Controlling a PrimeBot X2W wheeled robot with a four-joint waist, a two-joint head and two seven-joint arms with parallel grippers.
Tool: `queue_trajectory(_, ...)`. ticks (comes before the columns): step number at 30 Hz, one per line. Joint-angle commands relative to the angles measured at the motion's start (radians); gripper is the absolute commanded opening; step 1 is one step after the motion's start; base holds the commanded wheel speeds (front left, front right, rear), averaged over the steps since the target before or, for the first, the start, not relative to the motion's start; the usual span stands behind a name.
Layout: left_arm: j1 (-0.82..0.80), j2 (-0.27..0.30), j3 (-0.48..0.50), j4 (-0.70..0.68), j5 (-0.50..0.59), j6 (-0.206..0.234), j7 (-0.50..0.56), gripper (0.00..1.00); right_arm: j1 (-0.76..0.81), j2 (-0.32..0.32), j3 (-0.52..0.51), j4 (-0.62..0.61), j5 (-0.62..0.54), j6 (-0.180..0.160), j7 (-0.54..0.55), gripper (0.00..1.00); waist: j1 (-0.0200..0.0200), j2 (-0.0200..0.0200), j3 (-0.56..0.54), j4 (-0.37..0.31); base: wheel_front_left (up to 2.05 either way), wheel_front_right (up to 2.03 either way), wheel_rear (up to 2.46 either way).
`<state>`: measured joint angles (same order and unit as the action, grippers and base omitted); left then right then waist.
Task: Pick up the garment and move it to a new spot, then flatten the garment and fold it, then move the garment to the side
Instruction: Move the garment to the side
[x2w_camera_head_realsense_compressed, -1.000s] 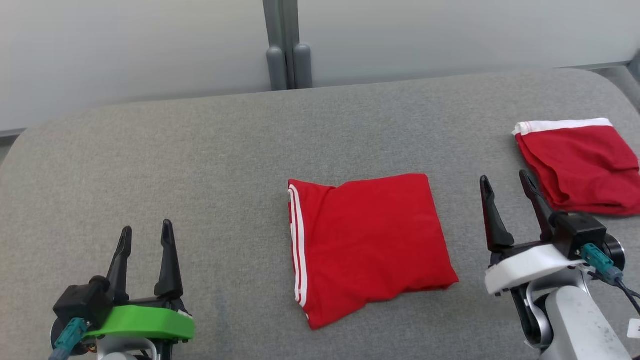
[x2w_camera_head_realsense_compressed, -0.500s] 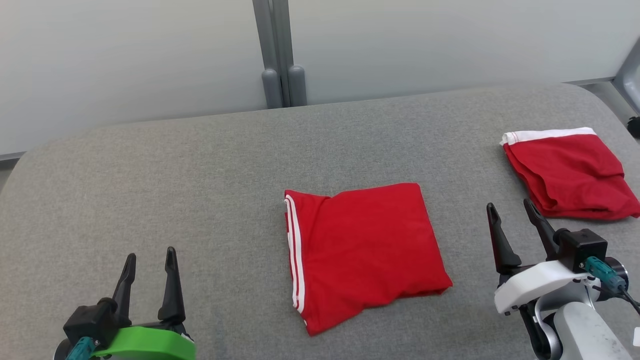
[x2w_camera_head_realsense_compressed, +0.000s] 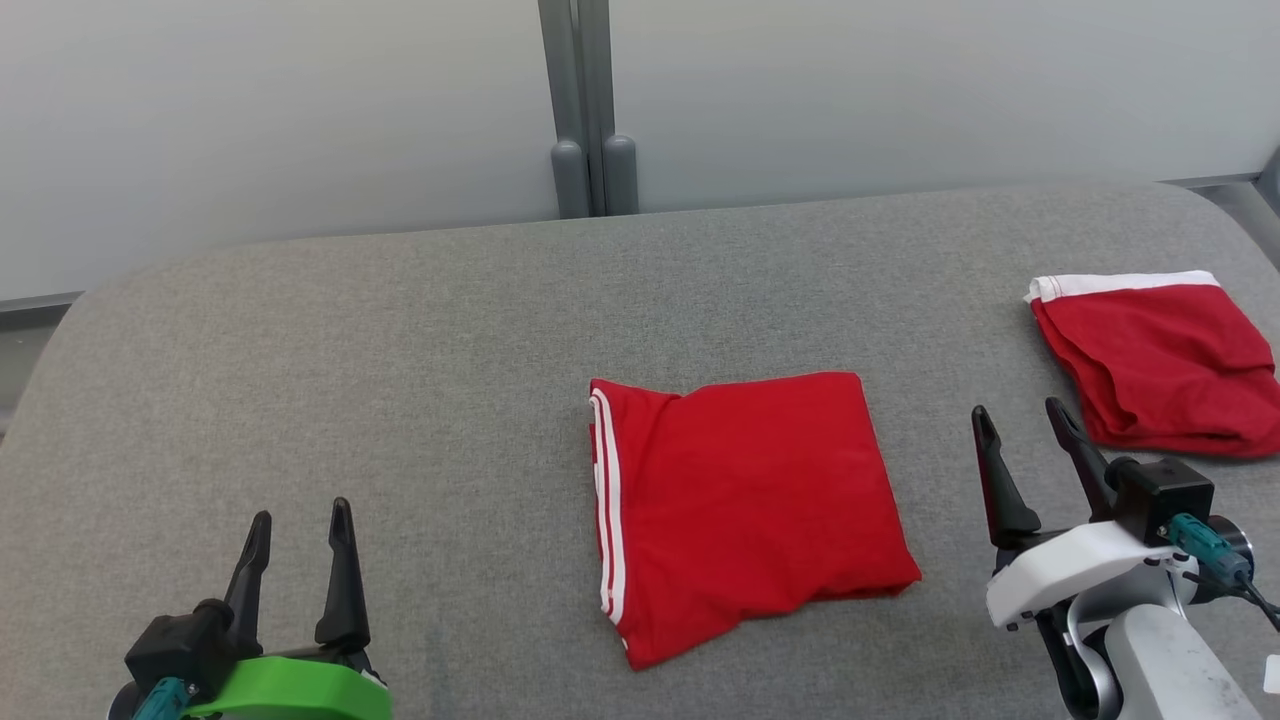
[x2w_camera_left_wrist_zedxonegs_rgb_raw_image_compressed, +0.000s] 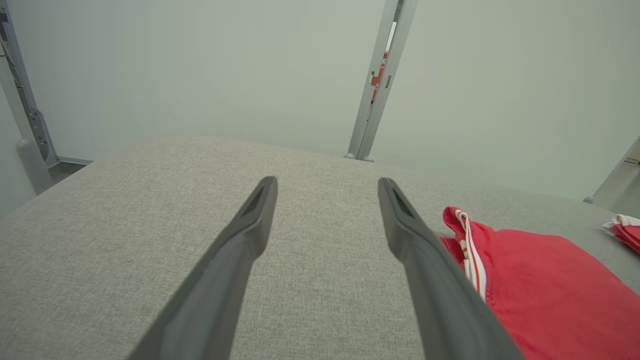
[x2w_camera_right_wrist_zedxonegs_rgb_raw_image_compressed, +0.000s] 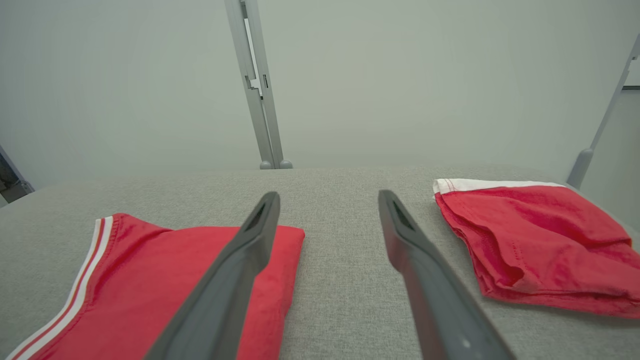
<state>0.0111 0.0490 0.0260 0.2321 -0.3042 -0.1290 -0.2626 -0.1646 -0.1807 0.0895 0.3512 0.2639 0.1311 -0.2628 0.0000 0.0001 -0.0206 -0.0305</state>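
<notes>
While the left gripper (x2w_camera_head_realsense_compressed: 301, 512) and the right gripper (x2w_camera_head_realsense_compressed: 1018, 408) both stand spread wide and empty, the folded red garment (x2w_camera_head_realsense_compressed: 745, 510) lies mid-bench (x2w_camera_head_realsense_compressed: 400, 380) between them, touching neither.

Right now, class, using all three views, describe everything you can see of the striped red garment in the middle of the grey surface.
The striped red garment is soft, thin-looking cloth folded into a rough rectangle of several layers. Two white stripes run along its left edge. Its top is mostly smooth, creased near the far left corner. It lies flat on the grey fabric surface; the open left gripper and right gripper stand clear of it.
</notes>
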Motion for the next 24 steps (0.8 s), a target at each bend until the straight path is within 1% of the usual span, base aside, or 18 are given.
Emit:
queue_trajectory(1,0.0,0.003,0.0,-0.003,0.005,-0.003,-0.002,1.0,0.01,0.001,0.0,0.004,0.009,-0.001,-0.002,1.0,0.0,-0.0001,0.0,-0.001,0.0,0.0,0.0)
queue_trajectory(9,-0.005,0.003,-0.008,-0.005,-0.002,-0.003,-0.002,1.0,0.007,0.007,-0.006,0.007,0.002,-0.001,-0.002,1.0,0.0,-0.0001,0.001,0.001,0.0,0.0,0.0)
queue_trajectory(13,-0.003,0.003,-0.013,-0.006,-0.004,-0.003,-0.002,1.0,-0.011,0.01,0.007,0.036,0.021,-0.001,0.009,1.0,0.0,-0.0001,0.004,0.011,0.0,0.0,0.0)
queue_trajectory(15,-0.001,0.003,-0.017,-0.009,-0.006,-0.003,-0.002,1.0,-0.039,0.013,0.031,0.063,0.049,-0.001,0.071,1.0,0.0,-0.0001,0.007,0.016,0.0,0.0,0.0)
queue_trajectory(18,-0.004,0.003,-0.028,-0.015,-0.011,-0.003,-0.002,1.0,-0.088,0.017,0.067,0.112,0.097,-0.001,0.246,1.0,0.0,-0.0001,0.015,0.032,0.0,0.0,0.0)
queue_trajectory(22,-0.01,0.003,-0.048,-0.021,-0.015,-0.003,-0.002,1.0,-0.147,0.03,0.047,0.168,0.132,-0.001,0.41,1.0,0.0,-0.0001,0.032,0.064,0.0,0.0,0.0)
queue_trajectory(24,-0.025,0.003,-0.06,-0.021,-0.019,-0.003,-0.002,1.0,-0.171,0.032,0.023,0.205,0.119,-0.001,0.474,1.0,0.0,-0.0001,0.051,0.085,0.0,0.0,0.0)
